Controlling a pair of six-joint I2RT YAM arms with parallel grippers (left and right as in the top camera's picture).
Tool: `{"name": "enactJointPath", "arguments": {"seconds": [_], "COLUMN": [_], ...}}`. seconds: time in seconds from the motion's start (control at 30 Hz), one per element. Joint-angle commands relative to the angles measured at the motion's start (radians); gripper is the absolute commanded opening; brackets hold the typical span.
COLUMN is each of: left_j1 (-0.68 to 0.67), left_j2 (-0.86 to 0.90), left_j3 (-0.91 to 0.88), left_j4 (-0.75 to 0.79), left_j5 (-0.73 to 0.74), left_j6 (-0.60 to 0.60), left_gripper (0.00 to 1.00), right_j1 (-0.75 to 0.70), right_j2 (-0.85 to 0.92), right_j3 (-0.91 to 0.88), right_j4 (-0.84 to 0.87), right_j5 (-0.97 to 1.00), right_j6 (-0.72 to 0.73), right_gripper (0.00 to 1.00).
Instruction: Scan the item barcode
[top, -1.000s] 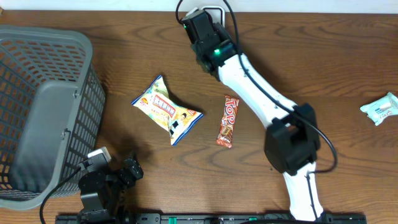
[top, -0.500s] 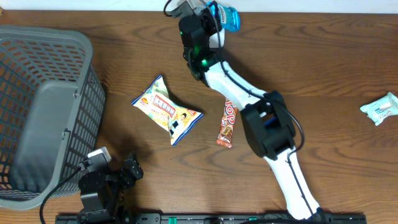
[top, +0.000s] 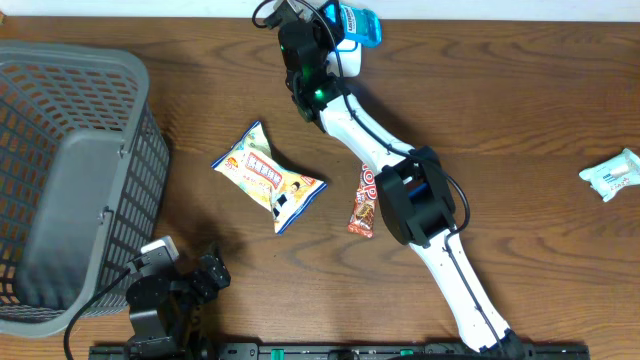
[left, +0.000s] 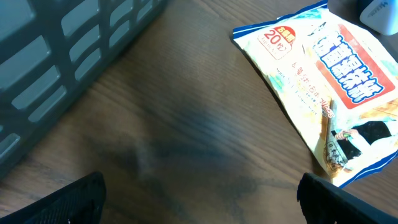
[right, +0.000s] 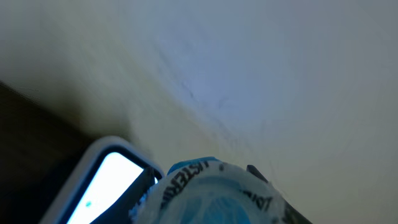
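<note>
The right gripper (top: 338, 22) was clamped on the blue item (top: 360, 24), raised at the 12 o'clock edge of the table (top: 540, 130) beside the white scanner (right: 106, 186), presumably to present its barcode. The left gripper (left: 202, 202), jaws apart, rested at 7 o'clock, evidently not needed.

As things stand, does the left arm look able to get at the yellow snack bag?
Probably yes. The left pincer is open and faces the snack bag across bare table; the basket sits off to one side, and the right arm holds a blue bottle at the far edge.
</note>
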Motion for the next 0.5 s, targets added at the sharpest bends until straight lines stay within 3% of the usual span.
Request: {"name": "enactJointPath", "arguments": {"seconds": [0.0, 0.23, 0.47], "left_j1": [0.002, 0.002, 0.002], "left_j2": [-0.006, -0.006, -0.006], "left_j3": [0.008, 0.009, 0.009], "left_j4": [-0.003, -0.003, -0.003], "left_j5": [-0.005, -0.005, -0.005], "left_j6": [0.009, 0.009, 0.009], "left_gripper": [0.98, 0.98, 0.98], "right_j1": [-0.030, -0.171, -0.410], "right_j2": [-0.117, -0.190, -0.191], "right_j3": [0.037, 0.037, 0.002], "right_j4": [-0.081, -0.459, -0.833], "right_j5": [0.094, 0.198, 0.147], "right_j6": [-0.016, 0.204, 0.496], "right_gripper": [0.11, 0.09, 0.09]}}
